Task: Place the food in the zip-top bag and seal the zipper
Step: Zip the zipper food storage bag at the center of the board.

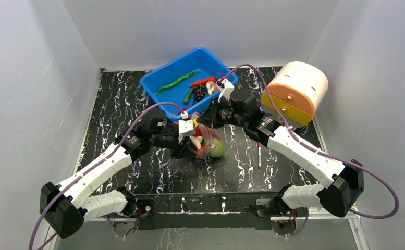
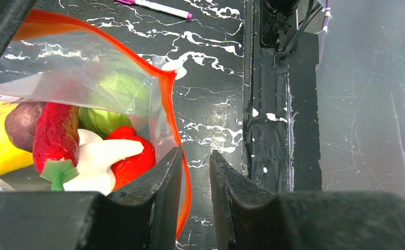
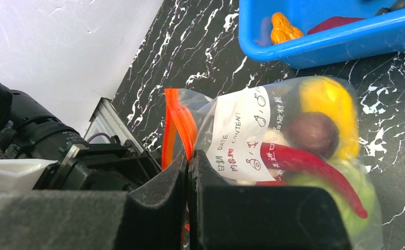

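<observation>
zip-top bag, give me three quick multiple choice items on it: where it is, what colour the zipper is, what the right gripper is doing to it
1. Where is the zip-top bag?
A. held up over the black table
B. hung on the back wall
C. on the floor
2. What colour is the zipper?
A. blue
B. red-orange
C. green
3. What state is the right gripper in?
A. wide open
B. shut on nothing
C. shut on the zipper

Answers: 1 A, the bag is held up over the marbled tabletop. 2 B, the strip along the mouth is red-orange. 3 C, its fingers pinch the strip with no gap.
</observation>
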Controlling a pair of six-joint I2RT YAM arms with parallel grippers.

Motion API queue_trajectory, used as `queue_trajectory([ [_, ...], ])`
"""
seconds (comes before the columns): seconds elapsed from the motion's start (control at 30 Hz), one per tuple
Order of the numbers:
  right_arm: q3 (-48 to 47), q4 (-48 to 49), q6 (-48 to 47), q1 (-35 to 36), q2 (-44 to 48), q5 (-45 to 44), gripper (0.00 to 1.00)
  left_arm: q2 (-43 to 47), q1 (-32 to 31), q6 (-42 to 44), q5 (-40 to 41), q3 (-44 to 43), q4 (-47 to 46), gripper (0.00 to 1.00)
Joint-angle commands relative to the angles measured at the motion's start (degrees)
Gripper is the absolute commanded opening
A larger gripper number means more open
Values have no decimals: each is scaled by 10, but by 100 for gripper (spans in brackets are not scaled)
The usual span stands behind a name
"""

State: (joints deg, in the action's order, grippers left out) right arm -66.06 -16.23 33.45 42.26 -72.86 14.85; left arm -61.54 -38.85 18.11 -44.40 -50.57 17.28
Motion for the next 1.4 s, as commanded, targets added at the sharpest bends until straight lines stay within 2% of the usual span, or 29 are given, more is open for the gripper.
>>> queue_trajectory([
  [0.0, -1, 64, 6, 0, 12, 15, 0, 10, -2, -5, -16, 8, -40, 38],
  [0.13, 3, 65, 9, 0, 14, 16, 0, 11, -2, -4, -5, 17, -54, 47],
  [0.33, -4, 61, 19, 0, 4, 16, 0, -5, -2, -14, -8, 28, -74, 46],
  [0.37, -6, 61, 19, 0, 3, 16, 0, -8, -2, -15, -10, 28, -74, 41],
  [0.47, -6, 61, 18, 0, 2, 16, 0, -13, -2, -27, -9, 26, -77, 7],
  [0.5, -4, 59, 18, 0, 3, 18, 0, -12, -2, -32, -7, 25, -79, 0],
  [0.53, -3, 56, 13, 0, 6, 20, 3, -11, -2, -34, -7, 25, -77, 0],
  [0.7, 14, 17, -79, 0, 49, -39, 37, 1, -2, -54, -9, 13, -81, 0],
  [0.8, 62, 45, -151, 0, 108, -47, 49, 13, -2, -72, -4, 10, -96, 0],
  [0.93, 171, 139, -243, 0, 216, -33, 58, 33, -2, -101, 7, 16, -136, 0],
  [1.1, 291, 222, -307, 0, 337, 33, 59, 47, -2, -109, 31, 9, -153, 0],
  [1.3, 355, 282, -345, 1, 395, 89, 64, 52, -2, -131, 29, 0, -174, 0],
  [1.37, 378, 315, -340, 0, 397, 94, 74, 52, -2, -135, 32, -2, -177, 0],
])
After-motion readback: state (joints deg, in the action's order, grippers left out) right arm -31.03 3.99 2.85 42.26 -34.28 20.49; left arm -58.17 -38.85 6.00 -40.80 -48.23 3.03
